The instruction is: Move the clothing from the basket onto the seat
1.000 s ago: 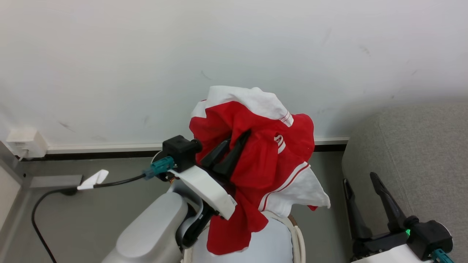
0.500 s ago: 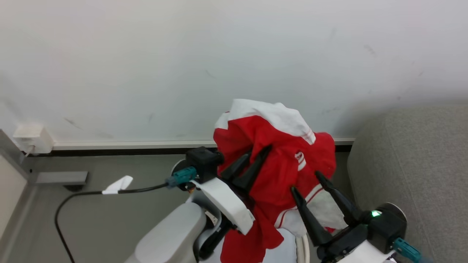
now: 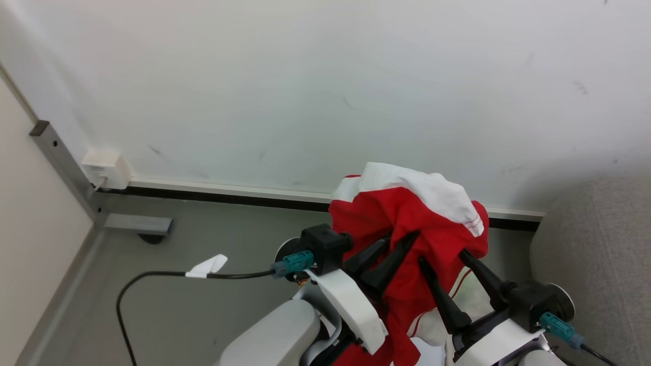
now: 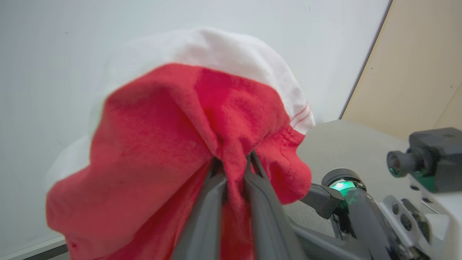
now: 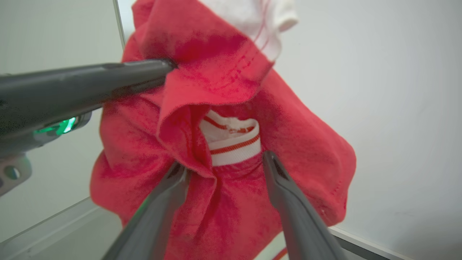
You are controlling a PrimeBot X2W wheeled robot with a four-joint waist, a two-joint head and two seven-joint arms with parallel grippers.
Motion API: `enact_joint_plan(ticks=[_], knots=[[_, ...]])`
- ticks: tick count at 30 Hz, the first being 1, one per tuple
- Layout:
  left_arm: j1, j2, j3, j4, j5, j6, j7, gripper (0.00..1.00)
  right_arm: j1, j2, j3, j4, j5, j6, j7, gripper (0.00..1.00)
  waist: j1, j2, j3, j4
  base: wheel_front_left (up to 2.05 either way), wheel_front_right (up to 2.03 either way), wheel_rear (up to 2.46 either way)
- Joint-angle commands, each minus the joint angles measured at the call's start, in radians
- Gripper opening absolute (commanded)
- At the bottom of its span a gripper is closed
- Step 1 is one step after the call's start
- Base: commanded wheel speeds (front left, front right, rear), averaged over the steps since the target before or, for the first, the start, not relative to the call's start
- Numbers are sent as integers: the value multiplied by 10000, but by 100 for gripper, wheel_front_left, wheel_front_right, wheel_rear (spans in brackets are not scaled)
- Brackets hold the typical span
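Note:
The clothing (image 3: 407, 218), bright red with a white panel on top, hangs bunched in the air before the wall. My left gripper (image 3: 403, 237) is shut on a red fold of it, and the pinch shows in the left wrist view (image 4: 234, 162). My right gripper (image 3: 441, 256) is open just to the right, its fingers pressed into the hanging fabric. In the right wrist view this gripper (image 5: 225, 164) straddles a fold with white striped trim (image 5: 231, 141). The grey seat (image 3: 595, 264) is at the right edge. The basket is mostly out of view.
A white wall (image 3: 325, 91) with a dark baseboard (image 3: 229, 197) runs behind. Above the grey floor hangs a black cable with a white tag (image 3: 206, 266). A socket box (image 3: 107, 169) and a metal post (image 3: 56, 152) stand at the left, beside a beige panel (image 3: 30, 218).
The camera has shifted. My right gripper came up from the lower right to the hanging clothing and now has its open fingers against it. The left gripper keeps its hold.

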Motion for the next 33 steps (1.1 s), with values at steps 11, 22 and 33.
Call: enact_joint_plan(ticks=[11, 22, 33], knots=[[-339, -235, -1185, 3, -440, -55, -26, 0, -1281, -625, 2053, 1449, 1463, -21, 10, 100, -1, 0, -98, 1086, 0, 0, 0], [-558, -152, -1392, 393, -901, -47, -65, 0, -1842, -783, 2845, 1275, 2102, -20, 2, 0, -1, 0, -106, 1191, 0, 0, 0], [-439, 92, -625, 1062, -1028, 7, -75, 0, -952, -1002, 2442, 241, 1922, -21, -1, 0, -1, 0, -92, 783, 0, 0, 0]])
